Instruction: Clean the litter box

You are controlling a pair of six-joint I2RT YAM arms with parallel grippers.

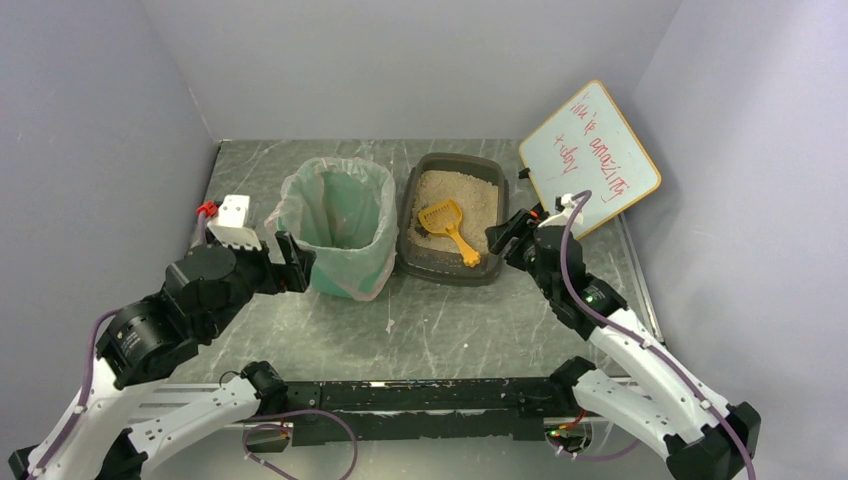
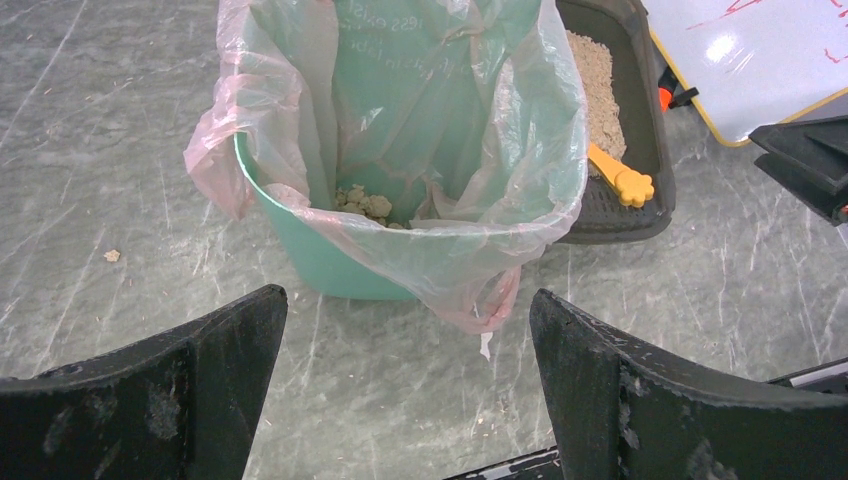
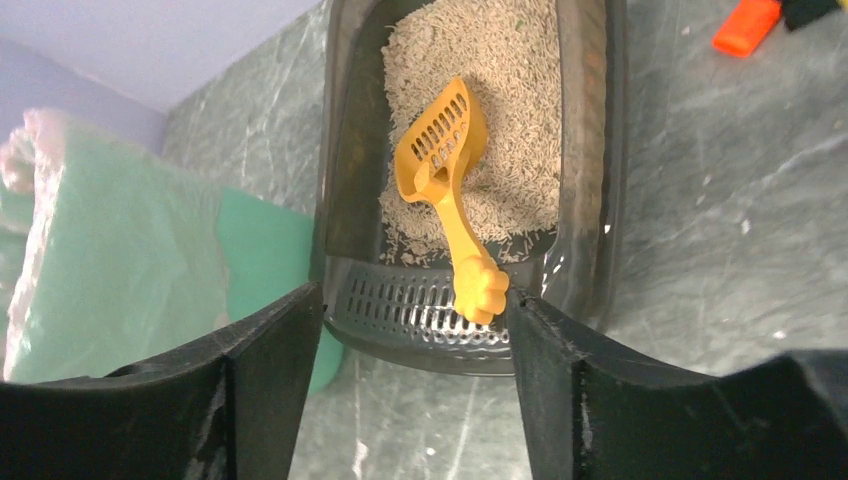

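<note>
Black fingers (image 3: 250,380) of the right gripper (image 3: 410,310) frame the near end of the litter box (image 3: 590,160). Jaws spread wide, nothing held. Box sits on the table (image 1: 440,330) just right of the green bin (image 2: 320,265); the close pairing probably keeps the carry short. Orange scoop (image 3: 445,160) lies on the litter, handle end resting on the grated near ledge and pointing toward the right gripper, handy for a grasp. Left gripper (image 2: 407,305) is likewise wide open and empty, facing the bin. Clumps (image 2: 365,203) lie at the bottom of the bag.
</note>
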